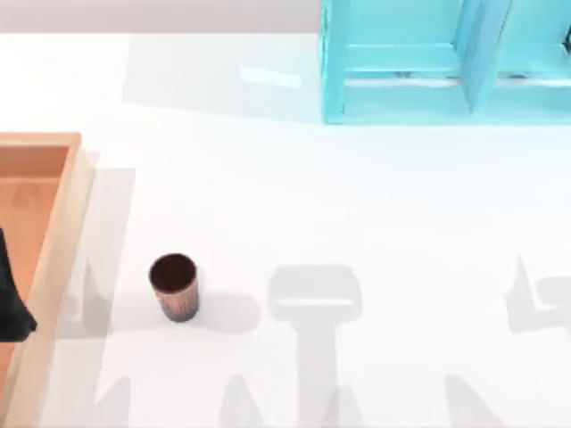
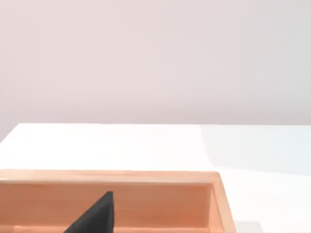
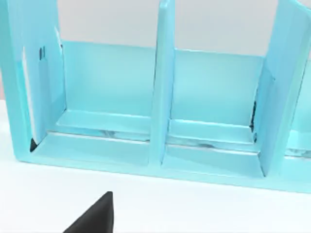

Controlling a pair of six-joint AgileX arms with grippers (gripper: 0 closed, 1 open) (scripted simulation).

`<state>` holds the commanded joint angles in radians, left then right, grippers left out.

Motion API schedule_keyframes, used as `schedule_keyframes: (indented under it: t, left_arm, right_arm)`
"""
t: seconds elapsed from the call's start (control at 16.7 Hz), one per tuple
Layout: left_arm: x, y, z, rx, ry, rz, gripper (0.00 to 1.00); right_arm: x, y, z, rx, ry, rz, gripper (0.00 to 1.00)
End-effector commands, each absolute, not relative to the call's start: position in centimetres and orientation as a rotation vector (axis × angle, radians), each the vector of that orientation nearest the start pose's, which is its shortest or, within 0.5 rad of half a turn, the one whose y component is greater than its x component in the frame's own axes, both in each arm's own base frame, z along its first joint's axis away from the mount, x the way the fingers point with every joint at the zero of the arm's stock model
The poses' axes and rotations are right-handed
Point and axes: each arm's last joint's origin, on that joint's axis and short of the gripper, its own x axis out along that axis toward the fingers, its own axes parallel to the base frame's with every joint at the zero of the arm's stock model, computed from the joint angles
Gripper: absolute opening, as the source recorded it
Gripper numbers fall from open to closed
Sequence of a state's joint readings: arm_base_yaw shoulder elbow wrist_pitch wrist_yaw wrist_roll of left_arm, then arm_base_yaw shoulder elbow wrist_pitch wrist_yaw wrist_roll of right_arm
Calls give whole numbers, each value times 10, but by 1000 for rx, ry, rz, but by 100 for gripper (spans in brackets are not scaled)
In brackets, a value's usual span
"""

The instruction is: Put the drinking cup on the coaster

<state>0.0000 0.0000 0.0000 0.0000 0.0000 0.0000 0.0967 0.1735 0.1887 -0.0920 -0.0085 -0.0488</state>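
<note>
White counter [image 1: 294, 196], evenly lit, pale wall behind it. The drinking cup [image 1: 175, 286], a small reddish-brown ribbed tumbler with a dark inside, stands upright on the bare counter in the front-left part, mouth up, casting a soft shadow to its right. It is just to the right of the wooden tray [image 1: 55, 241], apart from the tray's raised wall and not touching it. The tray sits at the counter's left edge, light wood rim, warmer orange floor; the left wrist view looks across its far wall [image 2: 112, 177] toward the wall. A turquoise divided rack [image 1: 419, 62] stands at the back right of the counter, well apart from the cup; the right wrist view shows its upright dividers [image 3: 161, 87] and its base lip facing that arm. Left arm: a dark part [image 1: 12, 299] shows over the tray at the left edge in the top view, and a dark fingertip [image 2: 95, 216] pokes over the tray floor in the left wrist view; cannot tell how the left pincer stands. Right arm: one dark fingertip [image 3: 95, 216] above the counter in front of the rack; cannot tell the right pincer's state either. Grey arm shadows lie across the counter's front.
</note>
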Motion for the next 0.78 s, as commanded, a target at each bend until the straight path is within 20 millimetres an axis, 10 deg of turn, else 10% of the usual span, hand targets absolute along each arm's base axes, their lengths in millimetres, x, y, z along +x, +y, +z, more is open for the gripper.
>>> schedule_keyframes:
  t: [0.42, 0.78]
  left_arm:
    - [106, -1, 160, 0, 0, 0, 100]
    - [106, -1, 160, 0, 0, 0, 100]
  right_arm:
    - [159, 55, 282, -252, 451, 410, 100]
    - [248, 153, 281, -516, 977, 760, 100]
